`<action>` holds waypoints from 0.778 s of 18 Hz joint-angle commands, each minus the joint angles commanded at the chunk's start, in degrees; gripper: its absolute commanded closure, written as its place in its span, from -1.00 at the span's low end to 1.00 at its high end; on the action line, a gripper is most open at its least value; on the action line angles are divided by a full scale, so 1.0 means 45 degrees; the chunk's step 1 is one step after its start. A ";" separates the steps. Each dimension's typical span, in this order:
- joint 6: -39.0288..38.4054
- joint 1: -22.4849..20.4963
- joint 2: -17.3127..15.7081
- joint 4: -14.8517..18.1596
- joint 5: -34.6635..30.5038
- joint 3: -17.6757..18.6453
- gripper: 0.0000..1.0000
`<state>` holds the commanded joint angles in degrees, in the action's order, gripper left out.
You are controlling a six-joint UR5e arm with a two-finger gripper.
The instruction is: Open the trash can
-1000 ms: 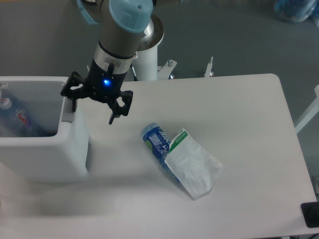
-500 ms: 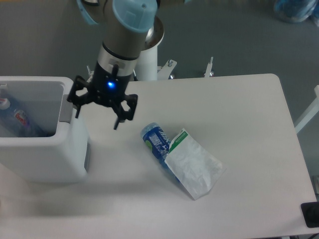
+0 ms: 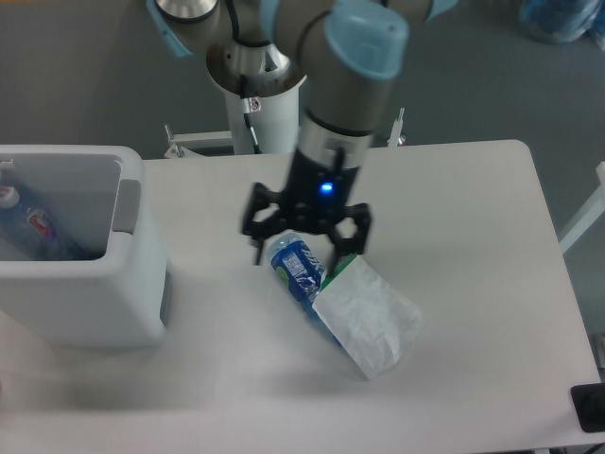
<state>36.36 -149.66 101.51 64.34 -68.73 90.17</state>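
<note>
The trash can sits at the table's left edge, its top open and bottles visible inside. My gripper hangs well right of it, fingers spread and empty. It looks stiff, light and slick; I'd press its grey strip.

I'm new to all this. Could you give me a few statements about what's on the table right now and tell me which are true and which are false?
1. The trash can is open at the top. True.
2. The gripper is closed around the blue bottle. False: its fingers are spread open above the bottle.
3. A clear bag lies against the bottle. True.
4. The trash can is empty. False: bottles can be seen inside.
5. The trash can sits at the table's right end. False: it is at the left in the camera view.
</note>
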 joint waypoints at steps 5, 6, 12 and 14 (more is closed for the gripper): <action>0.3106 -0.1232 0.0448 -0.0020 -0.0566 0.0626 -1.00; 0.3536 -0.1408 0.0604 -0.0039 -0.0780 0.0627 -1.00; 0.5879 -0.1878 0.0858 -0.0156 -0.2442 0.0491 -1.00; 0.7031 -0.2189 0.1268 -0.0293 -0.2597 0.0101 -1.00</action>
<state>68.00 -159.51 107.22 63.02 -80.41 90.62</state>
